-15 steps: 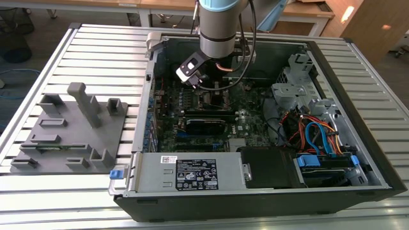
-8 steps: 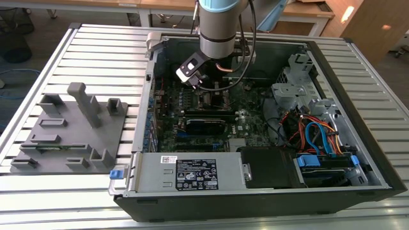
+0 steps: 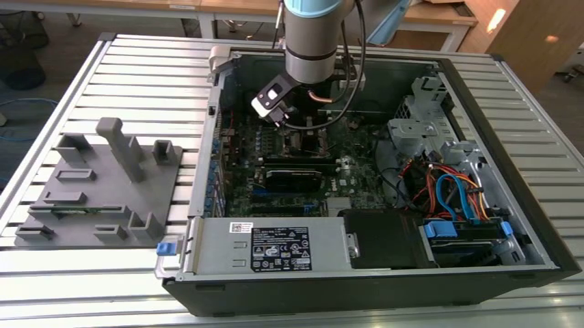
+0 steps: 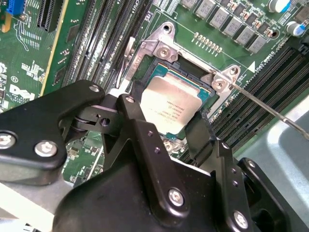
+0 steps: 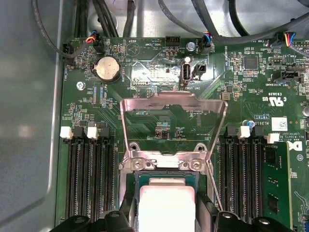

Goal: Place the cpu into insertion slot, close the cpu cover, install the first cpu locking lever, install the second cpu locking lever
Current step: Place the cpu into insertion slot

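Observation:
The cpu (image 4: pixel 171 106), a small square chip with a silver-grey top, sits between the two black fingers (image 4: pixel 129 108) of my gripper (image 4: pixel 166 117), which is not yet shut on it. It is level with, or just above, the insertion slot (image 4: pixel 208 94), a dark socket with a silver rim; I cannot tell whether it is seated. In the first wrist view the cpu (image 5: pixel 166 205) lies below the cpu cover (image 5: pixel 174 100), which stands raised on its hinge. A thin wire lever (image 4: pixel 270 112) sticks out beside the socket. In the exterior view the gripper (image 3: pixel 304 130) reaches into the open computer case (image 3: pixel 474 147).
Long black memory slots (image 5: pixel 89 179) flank the socket on both sides. A labelled power supply box (image 3: pixel 273 247) lies along the case's near side, with drive bays and cables (image 3: pixel 456 195) at the exterior view's right. A grey fixture plate (image 3: pixel 100 188) sits outside on the slatted table.

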Available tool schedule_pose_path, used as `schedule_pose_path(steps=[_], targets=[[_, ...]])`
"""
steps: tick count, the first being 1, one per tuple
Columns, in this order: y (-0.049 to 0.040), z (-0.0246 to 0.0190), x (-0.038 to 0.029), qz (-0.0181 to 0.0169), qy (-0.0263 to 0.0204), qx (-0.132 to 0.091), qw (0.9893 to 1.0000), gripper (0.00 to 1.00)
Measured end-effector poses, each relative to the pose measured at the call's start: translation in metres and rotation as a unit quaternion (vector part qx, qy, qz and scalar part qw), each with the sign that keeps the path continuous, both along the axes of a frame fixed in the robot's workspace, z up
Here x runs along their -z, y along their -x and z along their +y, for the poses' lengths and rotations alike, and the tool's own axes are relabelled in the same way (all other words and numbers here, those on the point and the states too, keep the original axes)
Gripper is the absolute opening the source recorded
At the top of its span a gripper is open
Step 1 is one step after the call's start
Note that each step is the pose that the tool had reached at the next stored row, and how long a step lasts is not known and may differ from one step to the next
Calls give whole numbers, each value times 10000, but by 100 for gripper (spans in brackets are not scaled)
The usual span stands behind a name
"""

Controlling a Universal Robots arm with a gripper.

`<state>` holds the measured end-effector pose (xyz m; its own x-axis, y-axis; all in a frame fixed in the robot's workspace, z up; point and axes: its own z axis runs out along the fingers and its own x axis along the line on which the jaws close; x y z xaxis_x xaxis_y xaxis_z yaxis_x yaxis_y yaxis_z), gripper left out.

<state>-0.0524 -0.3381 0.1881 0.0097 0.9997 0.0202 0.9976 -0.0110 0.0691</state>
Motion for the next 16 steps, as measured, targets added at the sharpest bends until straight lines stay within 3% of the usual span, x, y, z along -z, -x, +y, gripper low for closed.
schedule_pose_path(steps=[8,16], targets=[[0,0,-31,4,0,0,10000,60],[0,0,-100,41,1,0,10000,60]])
